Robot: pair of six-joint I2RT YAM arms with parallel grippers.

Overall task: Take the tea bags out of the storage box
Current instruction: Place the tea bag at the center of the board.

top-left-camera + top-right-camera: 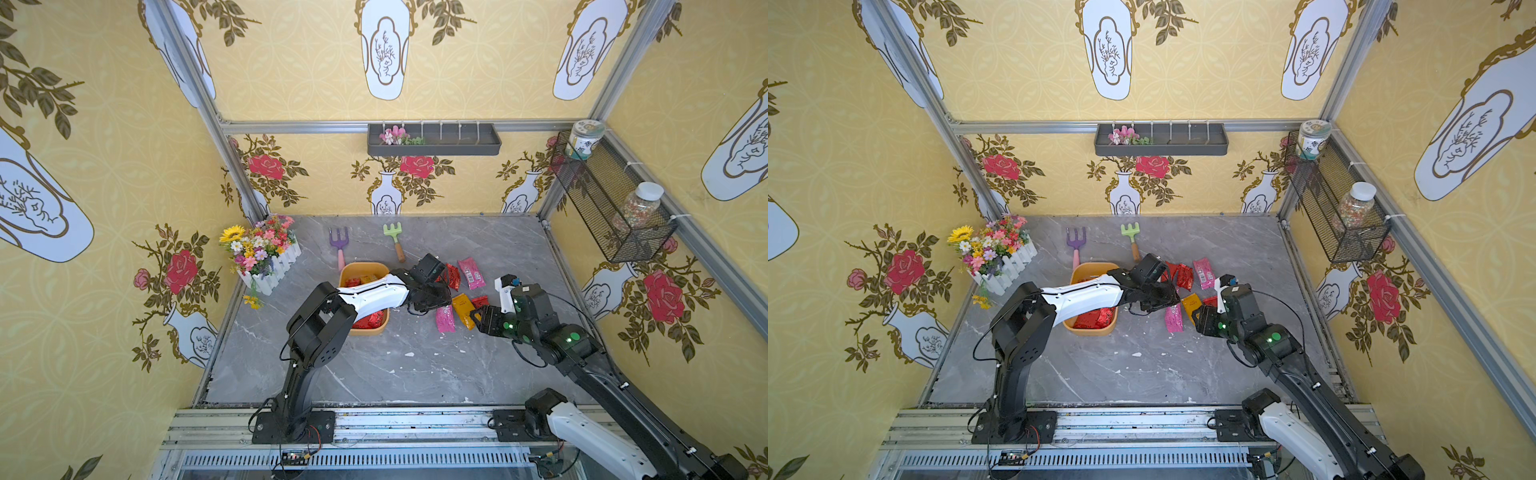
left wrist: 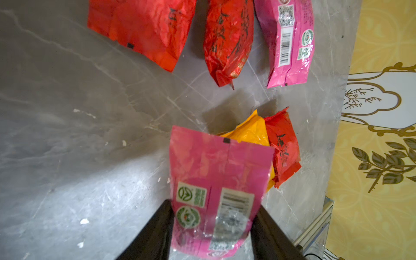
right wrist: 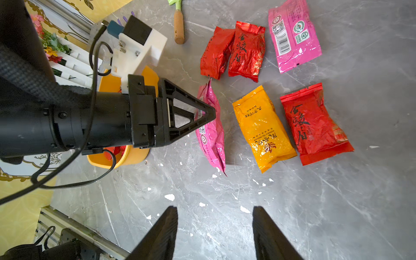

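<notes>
The orange-yellow storage box (image 1: 361, 267) sits left of centre under my left arm, with red tea bags (image 1: 369, 321) inside. Several tea bags lie on the table to its right: two red (image 3: 231, 49), one pink (image 3: 292, 33), one yellow (image 3: 263, 128), one red (image 3: 313, 123). My left gripper (image 2: 213, 203) hangs low over the table with another pink tea bag (image 2: 216, 177) between its spread fingers, held up clear of the marble. The bag looks gripped and blurred. My right gripper (image 3: 215, 208) stands open and empty, just right of the yellow bag in a top view (image 1: 482, 318).
A white picket-fence flower box (image 1: 270, 266) stands at the back left. A purple fork (image 1: 338, 245) and a green rake (image 1: 395, 237) lie behind the storage box. A dark shelf (image 1: 434, 141) hangs on the back wall, and a wire basket (image 1: 611, 199) with jars on the right wall.
</notes>
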